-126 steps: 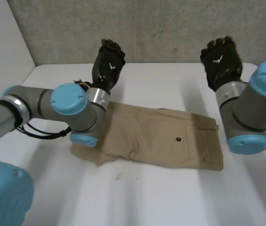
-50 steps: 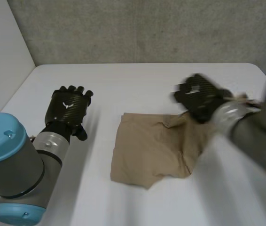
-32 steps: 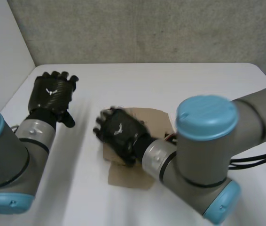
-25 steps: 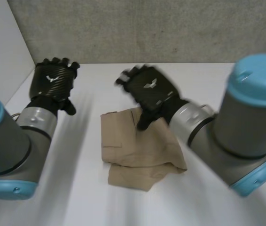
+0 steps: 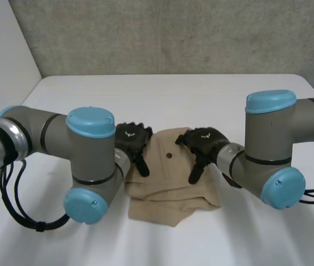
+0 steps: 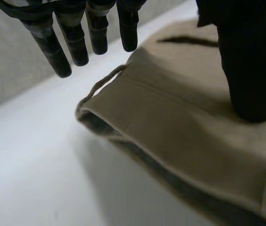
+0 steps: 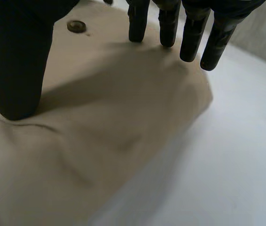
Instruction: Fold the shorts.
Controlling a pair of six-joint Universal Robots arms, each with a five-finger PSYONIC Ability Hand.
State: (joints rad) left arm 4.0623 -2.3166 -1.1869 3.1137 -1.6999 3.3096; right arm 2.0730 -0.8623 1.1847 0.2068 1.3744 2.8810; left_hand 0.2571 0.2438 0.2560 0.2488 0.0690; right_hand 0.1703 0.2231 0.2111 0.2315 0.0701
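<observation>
The tan shorts [image 5: 171, 185] lie folded into a small stack in the middle of the white table [image 5: 201, 94], with a dark button [image 5: 169, 155] on top. My left hand [image 5: 130, 138] rests on the stack's left edge, fingers straight. In the left wrist view the thumb [image 6: 250, 70] presses the shorts [image 6: 180, 127] and the fingers [image 6: 55, 47] hang just past a belt loop. My right hand [image 5: 204, 143] lies open on the stack's right part. In its wrist view the thumb [image 7: 15, 61] presses the cloth [image 7: 100, 127] and the fingertips [image 7: 168, 26] touch it near the button [image 7: 76, 26].
Both arms bend in from the sides, their blue-capped elbows [image 5: 90, 123] [image 5: 271, 102] close to the stack. A grey wall [image 5: 173, 33] runs behind the table's far edge. Bare tabletop surrounds the shorts.
The shorts went from spread flat to a small folded stack. The right hand came down from above the far edge onto them. The left hand came down and toward the near side onto their left edge.
</observation>
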